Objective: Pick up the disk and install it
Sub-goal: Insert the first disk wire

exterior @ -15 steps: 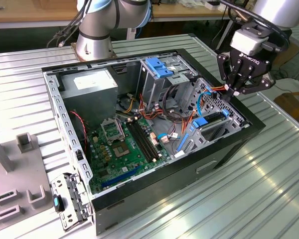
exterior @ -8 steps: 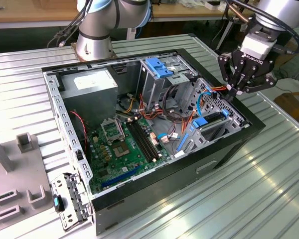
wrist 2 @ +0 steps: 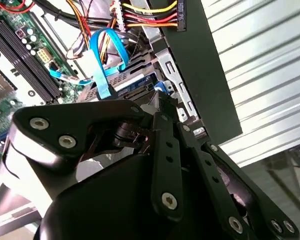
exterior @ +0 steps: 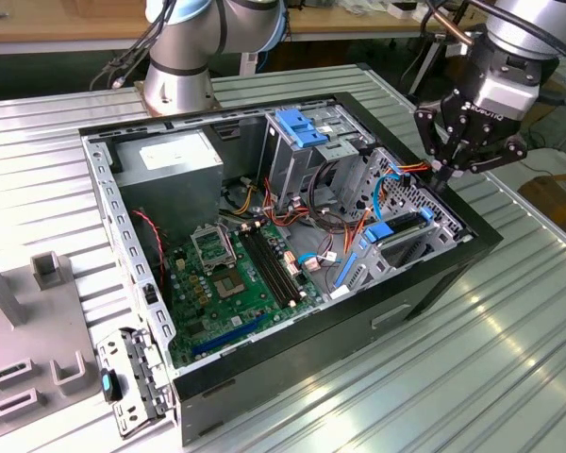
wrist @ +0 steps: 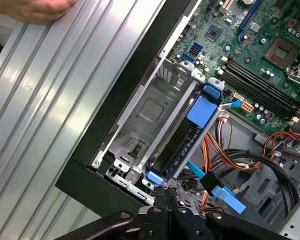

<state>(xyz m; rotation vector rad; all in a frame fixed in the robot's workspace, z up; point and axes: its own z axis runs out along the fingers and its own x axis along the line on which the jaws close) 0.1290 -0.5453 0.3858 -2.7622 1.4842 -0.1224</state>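
The disk (wrist: 176,145) is sitting on edge inside the drive cage (wrist: 142,107), at the corner of the computer case (exterior: 358,311) towards the exterior view's right. Blue plastic rails are framing its dark metal side and riding in the cage's slot, which is probably why it is standing square and upright rather than lying loose. One blue rail end is showing at the cage's open mouth, so the disk appears to be seated or very nearly so. Whether it is latching fully I cannot tell.

The hand (wrist: 162,197) is hovering right at that rail end, its black fingers drawn together to a narrow point with nothing visible between them. In this pose it seems to be working as a pusher rather than a clamp. Whether it is actually touching the rail is not clear.

The cage is grey stamped sheet metal, ribbed and perforated. Beside it a flat blue ribbon cable (wrist 2: 107,55) is looping up, and a bundle of red, yellow and orange wires (wrist 2: 150,12) is crossing above it. Further in, a green circuit board (exterior: 231,283) with long black slots is lying flat on the case floor.

The case is lying on its side with its open face up, giving access from above. It is resting on a worktop (exterior: 472,377) of ribbed silvery metal.
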